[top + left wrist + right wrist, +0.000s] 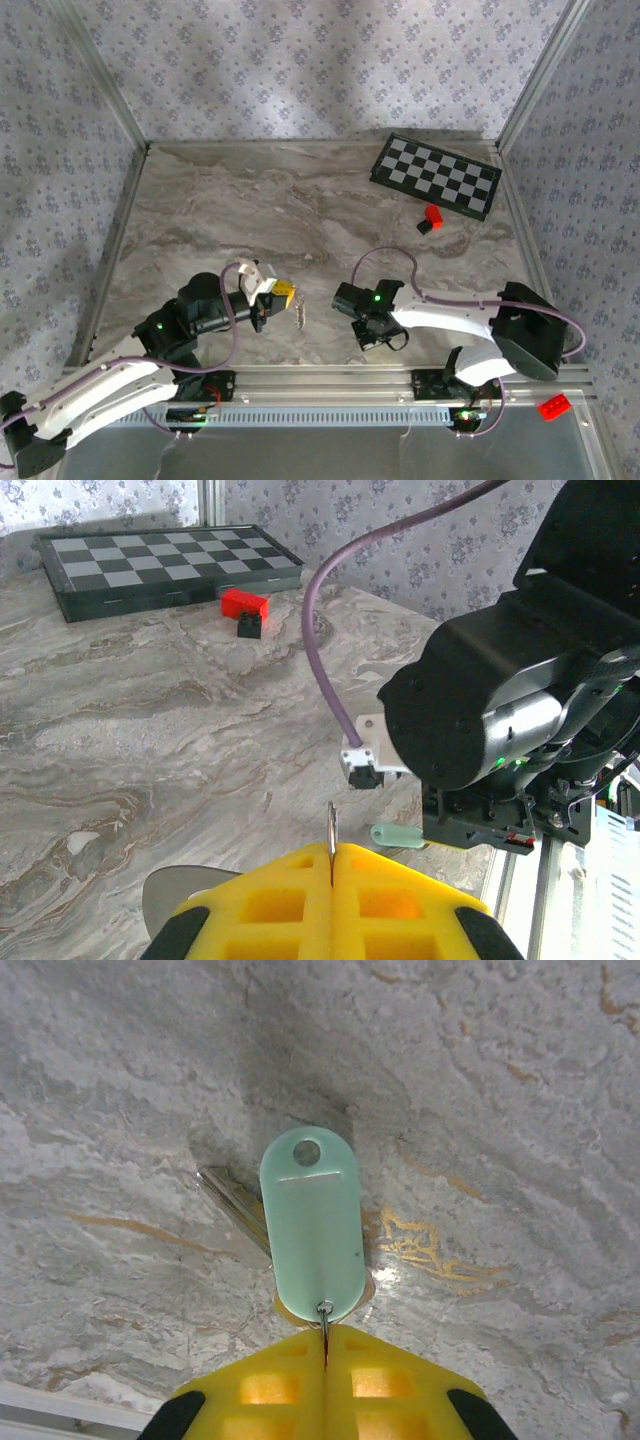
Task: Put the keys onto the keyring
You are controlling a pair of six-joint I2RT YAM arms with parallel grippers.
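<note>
We find the key point(310, 1225) tag pale mint green, against a table point(500, 1080) marbled grey and beige with rusty veins. Pads point(260, 1390) of the right gripper point(325, 1345) are bright yellow (the left gripper point(332, 860) matches), the keyring point(331, 835) silvery. At one o'clock from above, a black-and-white chequered board point(436, 176); beside it a red block point(433, 214). Cables point(313, 630) are purple, walls point(300, 70) grey-flowered.

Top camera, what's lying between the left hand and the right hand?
Bare marble table, seen in the top view. The silvery keyring pinched in the left hand hangs at that gap's left edge. The right hand pinches the mint key tag's small ring.
</note>
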